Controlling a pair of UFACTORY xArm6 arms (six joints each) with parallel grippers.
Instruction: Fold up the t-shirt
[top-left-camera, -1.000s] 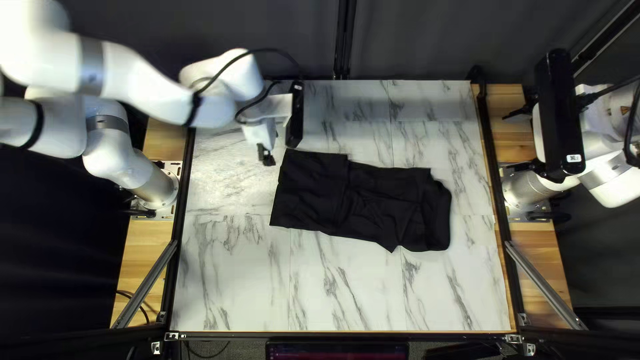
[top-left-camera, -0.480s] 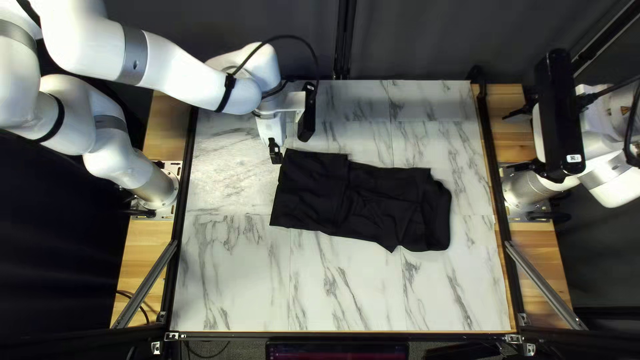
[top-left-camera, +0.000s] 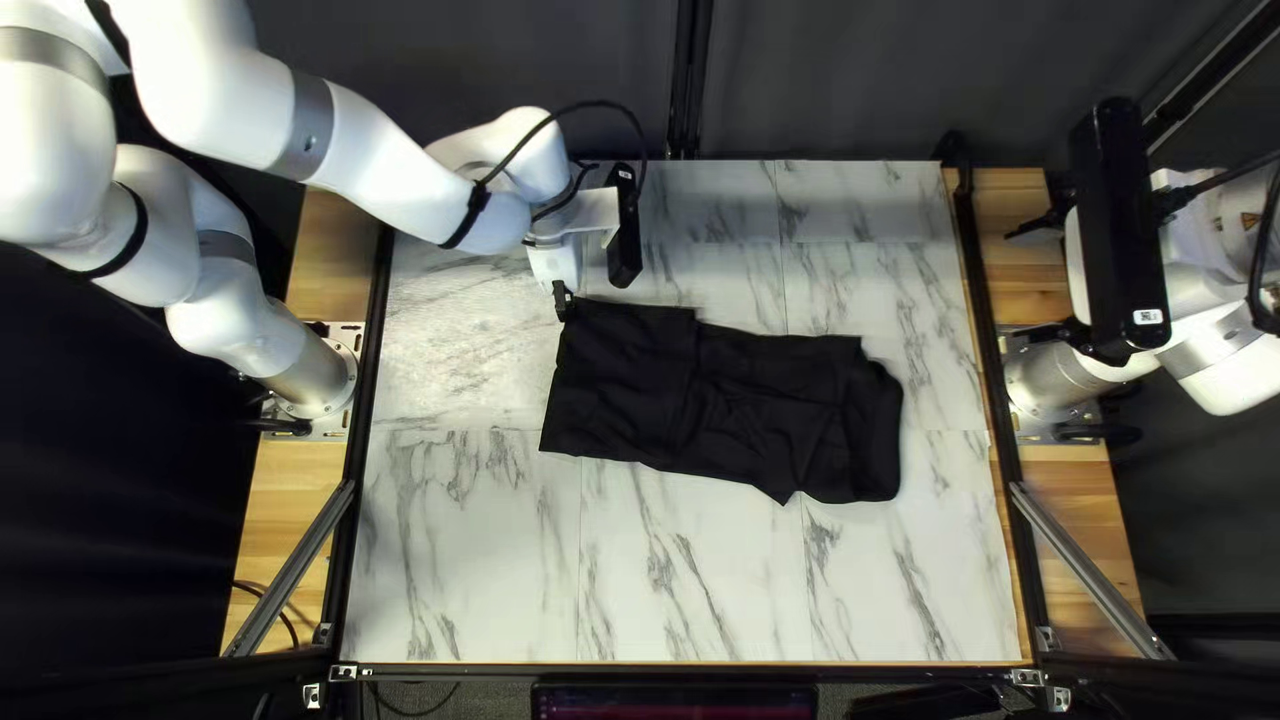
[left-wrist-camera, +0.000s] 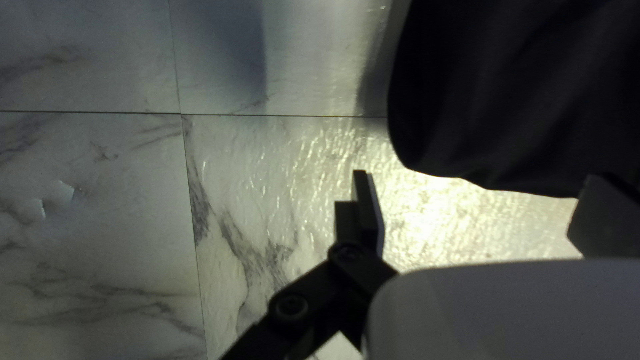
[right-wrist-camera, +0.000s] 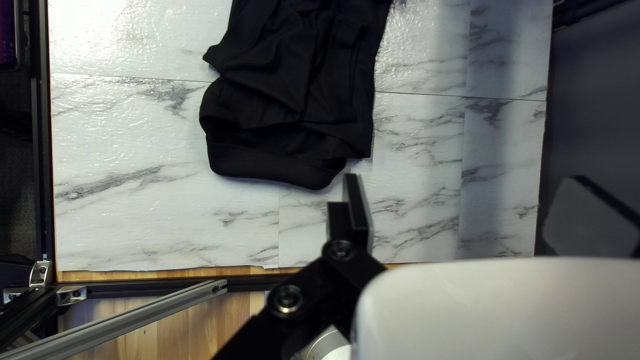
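Left pincer (top-left-camera: pixel 564 312) moved closer, t-shirt (top-left-camera: pixel 624 380) just ahead

Robotics lab, by the look of it
Two robot arms (top-left-camera: pixel 380 180) flank a marble-patterned tabletop (top-left-camera: pixel 467 574) under the left gripper (top-left-camera: pixel 564 310); beyond it, a dark curtain (top-left-camera: pixel 854 80).

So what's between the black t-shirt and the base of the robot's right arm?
Going from the black t-shirt to the right arm's base, the top left view shows marble-patterned tabletop, a thin wooden edge, then a black rail.
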